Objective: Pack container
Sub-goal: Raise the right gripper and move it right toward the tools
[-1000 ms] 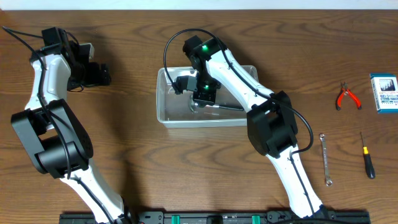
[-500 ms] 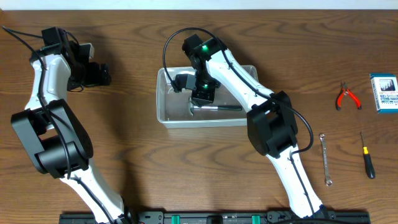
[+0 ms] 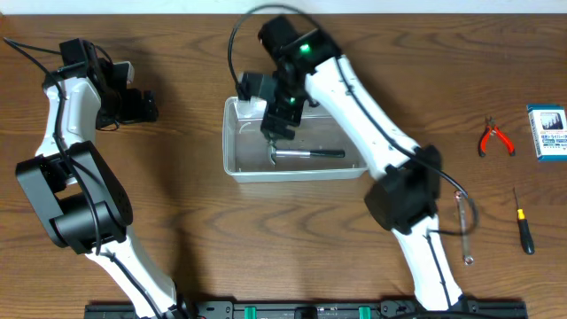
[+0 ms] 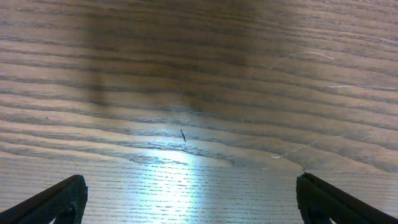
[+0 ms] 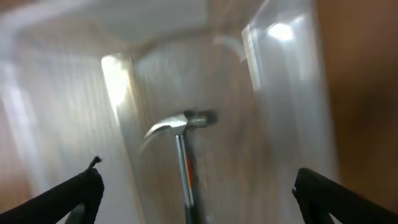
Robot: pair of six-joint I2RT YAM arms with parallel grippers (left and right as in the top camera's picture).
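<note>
Clear plastic, rectangular with rounded corners, the container [image 3: 266, 174] sits near the middle of a dark wooden tabletop [image 3: 195, 230]. A hammer [image 3: 306, 153] lies flat on its floor, head toward the left end. The right pincer [image 5: 198, 177] hangs just above the tub's back-left part with its fingers spread wide and nothing between them, and its wrist view looks straight down on the hammer. The left pincer [image 4: 189, 190] is well away at the far left, also spread open and empty over bare wood. Well apart on the right lie red-handled pliers [image 3: 494, 138], a slim wrench [image 3: 462, 227], a black-handled screwdriver [image 3: 523, 221] and a small blue-and-white box [image 3: 547, 133]. The main hazards, as I judge them, come from the right arm's reach toward those tools. A low swing out of the tub could hook a finger on the rim and drag or tip the light container. The arm's elbow and looping cable pass close to the wrench and could sweep it aside. The wrench and screwdriver lie thin and flat on the wood, so a grasp may skid off them. The hammer takes up only a small part of the tub's floor, but a tool dropped on it may bounce or come to rest against the wall.
</note>
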